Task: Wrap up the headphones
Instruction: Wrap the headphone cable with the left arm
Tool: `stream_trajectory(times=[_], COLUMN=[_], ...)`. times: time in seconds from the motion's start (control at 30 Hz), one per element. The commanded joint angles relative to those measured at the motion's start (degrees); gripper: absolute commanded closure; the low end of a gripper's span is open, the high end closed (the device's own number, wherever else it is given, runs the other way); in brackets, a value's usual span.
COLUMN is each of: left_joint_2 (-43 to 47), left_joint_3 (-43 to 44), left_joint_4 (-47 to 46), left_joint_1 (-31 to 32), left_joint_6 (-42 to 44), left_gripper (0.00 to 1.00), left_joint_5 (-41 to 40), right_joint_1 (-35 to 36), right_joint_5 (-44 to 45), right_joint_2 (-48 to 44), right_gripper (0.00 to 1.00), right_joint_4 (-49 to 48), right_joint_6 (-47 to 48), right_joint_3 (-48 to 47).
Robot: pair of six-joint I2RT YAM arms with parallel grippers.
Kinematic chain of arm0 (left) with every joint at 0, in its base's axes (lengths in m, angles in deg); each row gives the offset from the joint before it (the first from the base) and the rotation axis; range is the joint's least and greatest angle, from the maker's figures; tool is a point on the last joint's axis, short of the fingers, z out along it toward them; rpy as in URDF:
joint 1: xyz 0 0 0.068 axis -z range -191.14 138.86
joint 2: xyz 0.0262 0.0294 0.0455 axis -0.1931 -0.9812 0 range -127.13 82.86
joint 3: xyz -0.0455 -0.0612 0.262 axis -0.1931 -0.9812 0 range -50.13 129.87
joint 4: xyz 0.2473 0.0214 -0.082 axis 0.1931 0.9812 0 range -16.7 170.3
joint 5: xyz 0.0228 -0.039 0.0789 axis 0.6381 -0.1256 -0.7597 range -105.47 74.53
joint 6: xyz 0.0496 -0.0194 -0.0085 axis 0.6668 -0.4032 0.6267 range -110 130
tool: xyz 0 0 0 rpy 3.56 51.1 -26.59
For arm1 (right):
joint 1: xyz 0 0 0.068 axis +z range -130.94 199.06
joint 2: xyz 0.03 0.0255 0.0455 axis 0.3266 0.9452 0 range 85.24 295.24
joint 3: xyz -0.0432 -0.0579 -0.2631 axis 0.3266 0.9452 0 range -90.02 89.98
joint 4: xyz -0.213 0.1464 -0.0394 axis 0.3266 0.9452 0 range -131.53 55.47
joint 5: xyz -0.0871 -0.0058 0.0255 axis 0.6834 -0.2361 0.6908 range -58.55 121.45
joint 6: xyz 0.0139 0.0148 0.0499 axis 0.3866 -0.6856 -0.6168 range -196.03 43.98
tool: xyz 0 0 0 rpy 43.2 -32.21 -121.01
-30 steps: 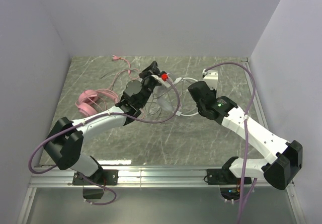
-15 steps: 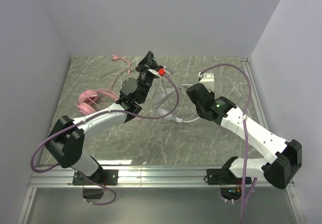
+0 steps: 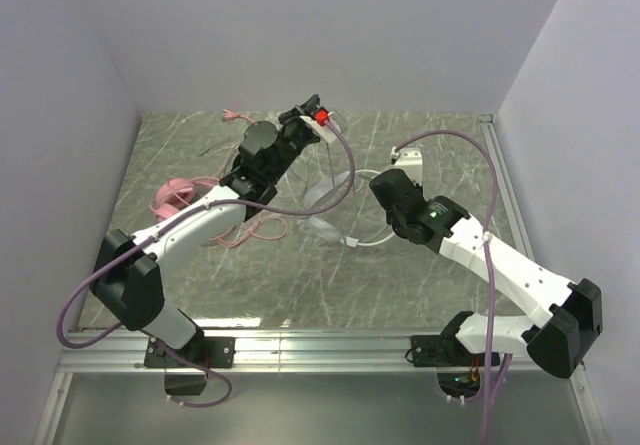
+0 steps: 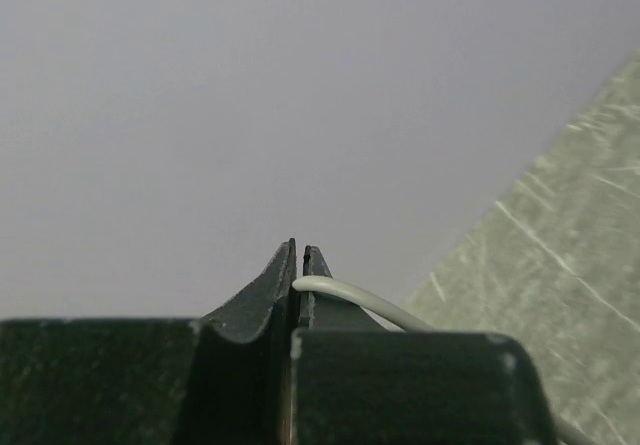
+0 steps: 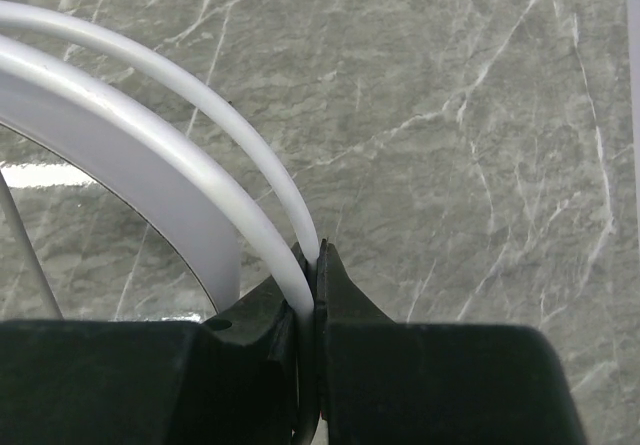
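Left gripper [image 4: 299,255] was pinched fully closed on the thin white cord [image 4: 345,295], tips aimed at the pale back wall [image 4: 250,85]. Right gripper [image 5: 315,257] was clamped tight, no gap, on a thin white plastic headband rail [image 5: 200,95] of the white-grey over-ear headset [image 3: 340,227], over the grey marbled tabletop [image 5: 480,115]. That headset sat mid-table between both arms. All-pink padded headset [image 3: 172,200] lay at table's left, partly hidden by the left arm, its long pink cord [image 3: 255,229] loose beside it.
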Motion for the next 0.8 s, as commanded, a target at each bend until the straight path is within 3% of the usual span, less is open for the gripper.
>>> stream_trajectory(times=[0.0, 0.2, 0.47, 0.6, 0.77], left_joint_2=[0.4, -0.2, -2.6, -4.3, -8.4], left_joint_3=[4.8, 5.6, 10.8, 10.8, 12.8], left_joint_4=[5.5, 8.0, 16.7, 16.1, 16.3], left_joint_1=[-1.7, -3.3, -6.7, -8.0, -8.5], left_joint_6=[-5.2, -7.1, -10.7, -14.8, -18.4], left_gripper=[1.00, 1.00, 0.99, 0.99, 1.00], left_joint_5=[7.7, 11.4, 23.0, 31.6, 35.3], right_joint_1=[0.9, 1.1, 1.9, 2.4, 3.4], right_joint_5=[-2.4, -5.4, -7.5, -11.1, -12.6], right_joint_2=[-2.8, -3.9, -5.8, -7.7, -9.5], right_gripper=[1.00, 1.00, 1.00, 1.00, 1.00], right_joint_4=[-0.6, -1.2, -1.5, -3.3, -3.2], right_joint_6=[2.5, 3.7, 4.8, 5.9, 6.3], right_joint_3=[0.3, 1.0, 1.9, 2.1, 1.4])
